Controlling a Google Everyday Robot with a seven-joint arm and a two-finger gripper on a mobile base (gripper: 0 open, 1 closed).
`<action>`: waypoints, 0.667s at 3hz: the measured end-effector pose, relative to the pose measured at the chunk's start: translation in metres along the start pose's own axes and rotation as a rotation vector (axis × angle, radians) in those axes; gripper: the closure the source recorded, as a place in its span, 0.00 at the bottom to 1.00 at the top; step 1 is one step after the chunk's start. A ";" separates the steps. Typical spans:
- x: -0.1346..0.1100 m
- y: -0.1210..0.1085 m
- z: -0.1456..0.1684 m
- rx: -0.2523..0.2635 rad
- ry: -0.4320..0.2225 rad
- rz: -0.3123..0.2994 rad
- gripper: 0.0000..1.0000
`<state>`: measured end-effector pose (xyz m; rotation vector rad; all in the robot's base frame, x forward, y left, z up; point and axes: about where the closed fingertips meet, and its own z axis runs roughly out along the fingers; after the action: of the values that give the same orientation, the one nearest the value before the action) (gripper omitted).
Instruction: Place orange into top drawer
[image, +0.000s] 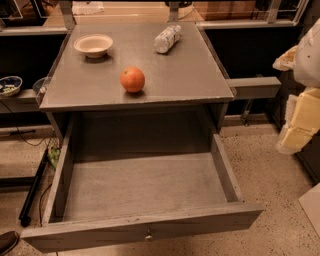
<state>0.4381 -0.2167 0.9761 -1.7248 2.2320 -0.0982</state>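
Note:
The orange (132, 79) sits on the grey tabletop (190, 70), near its front edge and left of centre. The top drawer (145, 185) is pulled fully out below the tabletop and nothing lies in it; its small metal knob (148, 236) shows on the front panel. My gripper (296, 129) hangs at the right edge of the view, cream and white, higher than the tabletop, well to the right of the orange, and touches nothing.
A cream bowl (93, 45) stands at the tabletop's back left. A clear plastic bottle (167, 38) lies at the back centre. A patterned bowl (9, 85) sits on a low shelf at the left. Cables (35, 185) run along the floor at the left.

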 end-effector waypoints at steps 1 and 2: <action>0.000 0.000 0.000 0.000 0.000 0.000 0.00; -0.006 -0.016 -0.001 0.014 -0.070 0.013 0.00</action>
<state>0.4544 -0.2151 0.9823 -1.6799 2.1875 -0.0492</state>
